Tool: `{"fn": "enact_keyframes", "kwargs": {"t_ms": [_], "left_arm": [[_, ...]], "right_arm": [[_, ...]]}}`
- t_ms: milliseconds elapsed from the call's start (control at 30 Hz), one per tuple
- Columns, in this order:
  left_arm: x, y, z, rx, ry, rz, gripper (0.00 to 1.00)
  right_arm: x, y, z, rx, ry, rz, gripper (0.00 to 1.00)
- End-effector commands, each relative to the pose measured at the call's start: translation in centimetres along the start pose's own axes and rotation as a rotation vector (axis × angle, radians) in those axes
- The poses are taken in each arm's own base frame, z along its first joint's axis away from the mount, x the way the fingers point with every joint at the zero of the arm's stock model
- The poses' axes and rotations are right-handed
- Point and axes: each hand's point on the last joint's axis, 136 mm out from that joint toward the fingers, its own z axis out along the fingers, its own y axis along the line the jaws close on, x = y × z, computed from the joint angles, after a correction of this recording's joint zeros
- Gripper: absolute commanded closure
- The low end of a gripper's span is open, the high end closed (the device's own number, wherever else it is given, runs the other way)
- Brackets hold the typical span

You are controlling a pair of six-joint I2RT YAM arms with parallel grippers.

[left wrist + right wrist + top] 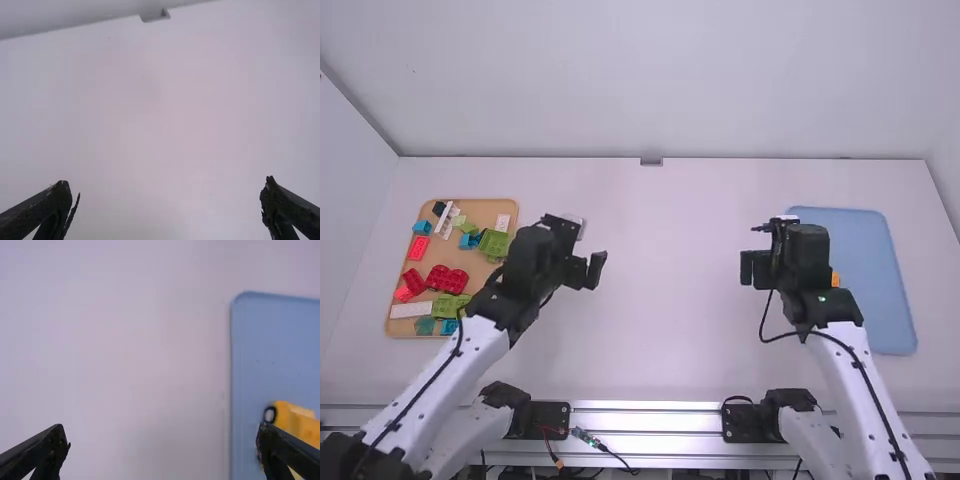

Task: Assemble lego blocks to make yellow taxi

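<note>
My left gripper (585, 262) has its two black fingers spread wide above the white table (670, 320), with nothing between the tips, just beyond the right edge of the tan tray. My right gripper (756, 262) is wide apart too and empty, over the table near the left edge of the blue rectangular tray (270, 340). The yellow block-built vehicle, with a dark, pale-centred wheel (270, 414), sits on that blue tray, just inside its left edge and between the far and near corners; in my right wrist view one fingertip overlaps it.

Farther out, the tan rectangular tray (392, 326) lies toward the table's left edge. On it, a small black block (440, 208) sits by the far-left corner, a white studded plate (503, 222) by the far-right corner, a bright red block (418, 248) along the left edge, dark red blocks (447, 280) in the middle of the near half, and a long white plate (412, 310) by the near-left corner. A large green block (495, 243) lies toward the right edge.
</note>
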Motion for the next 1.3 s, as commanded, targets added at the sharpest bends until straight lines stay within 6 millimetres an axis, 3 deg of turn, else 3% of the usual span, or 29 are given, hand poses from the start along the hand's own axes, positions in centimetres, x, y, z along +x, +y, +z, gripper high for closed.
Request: {"fn": "enact_keyframes", "kwargs": {"t_ms": [0, 300, 500, 767, 1000, 1167, 1267], "left_arm": [[0.4, 1.4, -0.2, -0.057, -0.013, 0.012, 0.04], [0.7, 5.6, -1.9, -0.189, -0.134, -0.042, 0.17], [4.5, 9.0, -3.4, -0.304, -0.137, -0.109, 0.3], [8.9, 8.5, -3.4, -0.309, -0.138, -0.112, 0.47], [13.3, 8.2, -2.7, -0.309, -0.138, -0.112, 0.64], [11.3, 8.1, -3.6, -0.315, -0.236, -0.096, 0.74], [10.4, 8.1, -4.2, -0.317, -0.285, -0.089, 0.79]], "right_arm": [[0.3, -0.6, -0.2, 0.009, -0.019, 0.052, 0.04], [0.7, -1.8, -0.8, 0.036, -0.14, 0.101, 0.17], [1.0, -1.8, -1.3, 0.043, -0.272, 0.097, 0.3], [1.6, -1.7, -1.8, 0.051, -0.433, 0.091, 0.47], [5.7, -1.3, -0.3, 0.051, -0.433, 0.091, 0.63], [7.9, -1.1, 0.9, 0.051, -0.438, 0.091, 0.74], [7.1, -1.2, 0.2, 0.054, -0.486, 0.089, 0.79]]}}
